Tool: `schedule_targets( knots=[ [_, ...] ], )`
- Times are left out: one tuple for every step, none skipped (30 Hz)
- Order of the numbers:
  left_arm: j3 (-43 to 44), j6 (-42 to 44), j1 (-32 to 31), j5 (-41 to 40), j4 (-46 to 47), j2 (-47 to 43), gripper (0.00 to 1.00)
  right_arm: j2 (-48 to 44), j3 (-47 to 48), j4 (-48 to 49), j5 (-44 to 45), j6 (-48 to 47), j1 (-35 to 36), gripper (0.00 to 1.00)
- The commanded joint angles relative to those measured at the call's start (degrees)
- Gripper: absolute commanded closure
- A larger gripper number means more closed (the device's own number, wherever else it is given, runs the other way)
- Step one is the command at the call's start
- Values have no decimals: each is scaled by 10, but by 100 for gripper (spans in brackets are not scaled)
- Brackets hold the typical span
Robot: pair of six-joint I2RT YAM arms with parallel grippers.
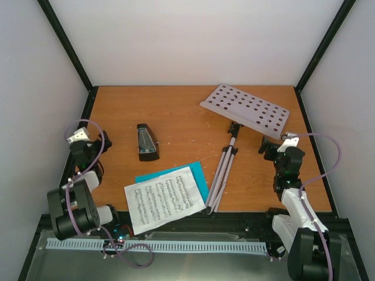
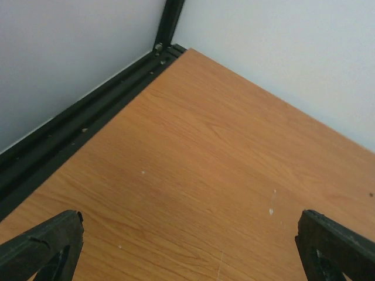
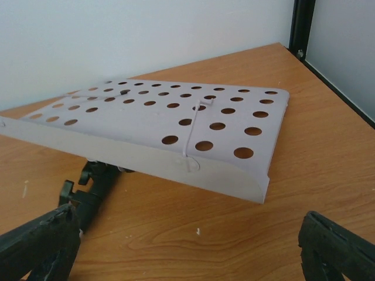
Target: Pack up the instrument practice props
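The music stand lies flat on the table, its white perforated desk (image 1: 246, 109) at the back right and its folded silver legs (image 1: 222, 172) running toward the front. The desk fills the right wrist view (image 3: 176, 126), just beyond my open right gripper (image 3: 190, 246). In the top view the right gripper (image 1: 270, 144) sits beside the desk's near right corner. The white sheet music (image 1: 164, 199) lies on the teal folder (image 1: 198, 174) at the front centre. The black pyramid metronome (image 1: 147, 142) stands left of centre. My left gripper (image 1: 79, 140) is open and empty at the left edge, over bare wood (image 2: 193, 193).
White enclosure walls with black corner posts (image 1: 67, 44) surround the wooden table (image 1: 176, 111). A black rail (image 2: 76, 132) runs along the left edge. A metal tray (image 1: 152, 263) sits below the front edge between the arm bases.
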Motion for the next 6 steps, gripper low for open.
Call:
schedule_targets(
  knots=[
    [0,51,-26,6,185,71,1,28,-33,195,17,-32,-2,0],
    [-8,51,-28,10,203,82,1,38,-37,208,13,-38,-2,0],
    [-20,52,-29,17,227,90,1,49,-40,217,9,-44,-2,0],
    [-29,55,-30,23,255,91,1,60,-42,229,3,-50,-1,0],
    [-31,56,-32,22,258,88,1,73,-47,246,-2,-54,-2,0],
    [-32,57,-34,9,259,87,0,86,-52,265,-7,-57,-1,0]
  ],
)
